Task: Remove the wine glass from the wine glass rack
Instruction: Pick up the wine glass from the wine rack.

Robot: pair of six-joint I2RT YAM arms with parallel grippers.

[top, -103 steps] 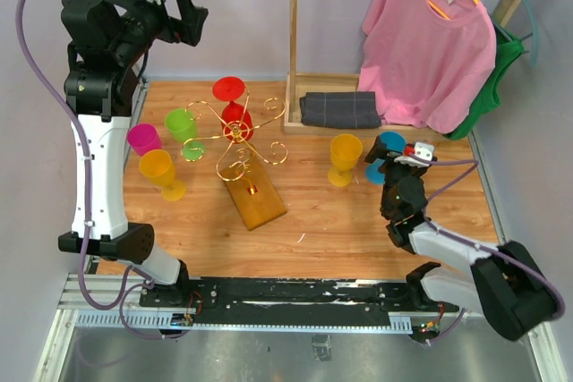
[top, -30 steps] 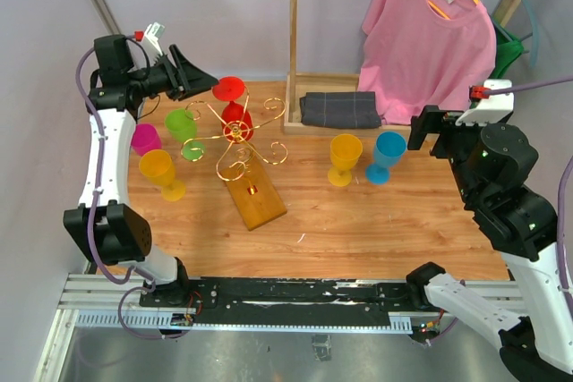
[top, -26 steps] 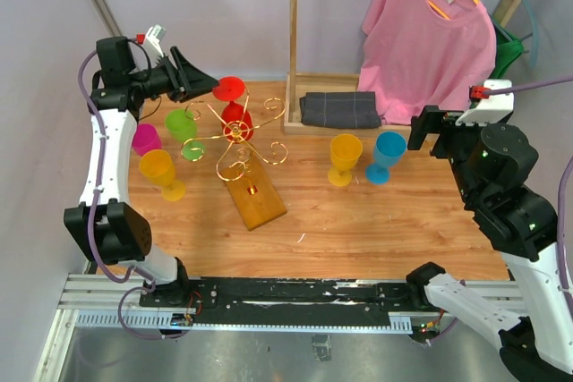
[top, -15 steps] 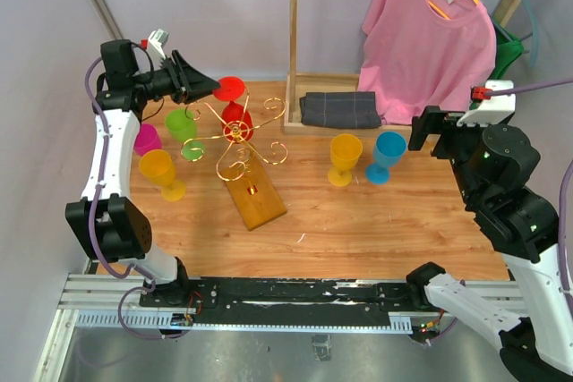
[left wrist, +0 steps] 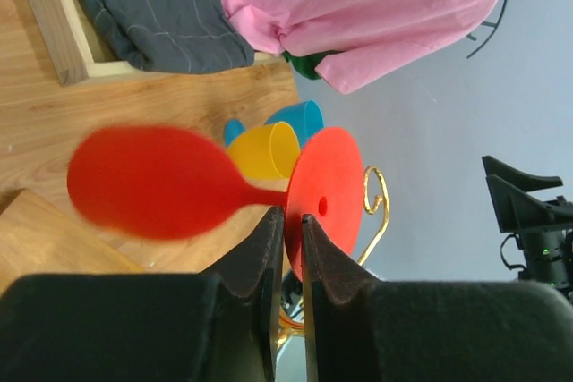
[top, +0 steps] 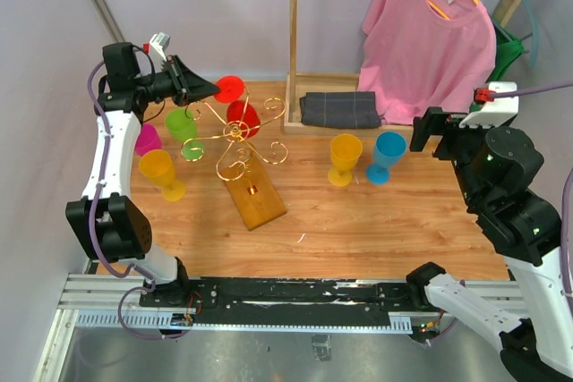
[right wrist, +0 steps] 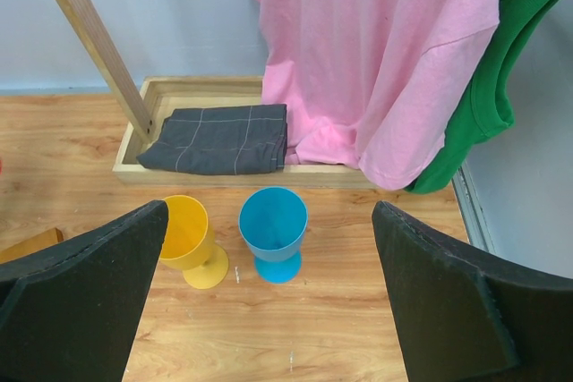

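left jaws pinching red wine glass (left wrist: 152,183) foot

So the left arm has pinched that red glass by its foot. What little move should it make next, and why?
Probably slide it outward, away from the post. The left pincer is closed on the foot of the red wine glass, which hangs upside down on the gold rack, so it must clear the wire arm before being lifted away.
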